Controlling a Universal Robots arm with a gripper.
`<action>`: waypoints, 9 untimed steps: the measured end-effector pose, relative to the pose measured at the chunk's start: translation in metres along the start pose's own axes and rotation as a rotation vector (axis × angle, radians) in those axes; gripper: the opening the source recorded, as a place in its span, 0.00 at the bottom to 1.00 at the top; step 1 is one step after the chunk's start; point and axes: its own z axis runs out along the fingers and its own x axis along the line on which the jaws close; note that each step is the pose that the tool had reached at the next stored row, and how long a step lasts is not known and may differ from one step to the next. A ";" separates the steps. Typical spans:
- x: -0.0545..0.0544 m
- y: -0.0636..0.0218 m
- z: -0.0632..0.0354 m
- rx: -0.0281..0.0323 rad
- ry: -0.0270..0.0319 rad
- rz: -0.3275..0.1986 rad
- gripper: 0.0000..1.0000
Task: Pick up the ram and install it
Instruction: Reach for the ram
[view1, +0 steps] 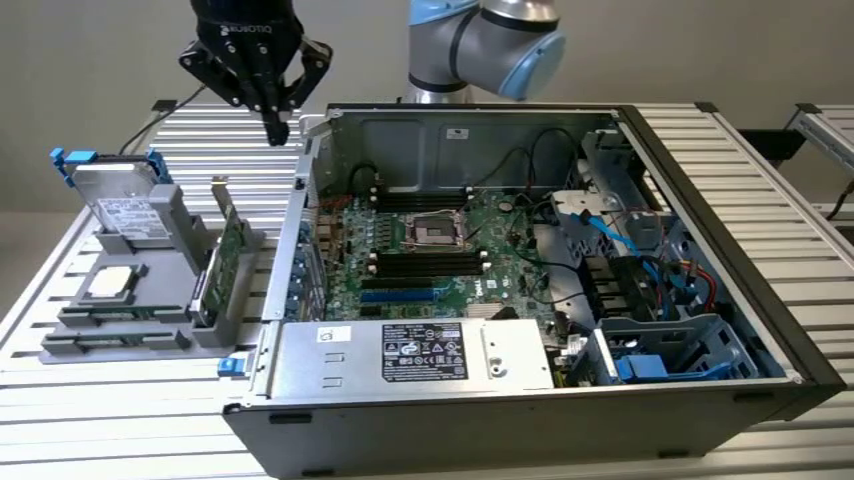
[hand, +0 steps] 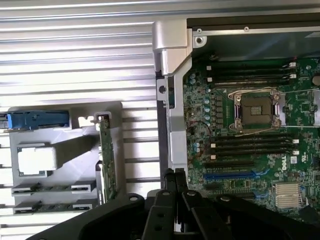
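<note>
My gripper (view1: 276, 128) hangs shut and empty above the slatted table, just off the open computer case's (view1: 627, 120) back corner on the exterior view's left. In the wrist view its fingertips (hand: 172, 176) are pressed together over the case wall. The ram (hand: 52, 188) is a narrow stick lying on edge in a groove of the grey holder (hand: 65, 145), with a second stick (hand: 52, 204) in the groove beside it. In the exterior view these grooves (view1: 120, 316) sit at the holder's front, well away from the gripper. The motherboard (view1: 427, 250) lies in the case with black slots (hand: 250, 145) beside the processor socket.
The holder also carries a grey drive with blue tabs (view1: 114, 205), a square chip (view1: 110, 282) and an upright green card with a metal bracket (view1: 227, 255). A power supply (view1: 414, 355) and drive cage with cables (view1: 667, 340) crowd the case's front and the exterior view's right.
</note>
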 end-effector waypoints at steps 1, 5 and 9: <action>0.005 -0.0004 -0.0001 0.0001 0.0012 0.000 0.10; 0.023 -0.0016 -0.0002 0.0000 0.0054 0.000 0.10; 0.041 -0.0029 -0.0004 0.0000 0.0098 0.000 0.10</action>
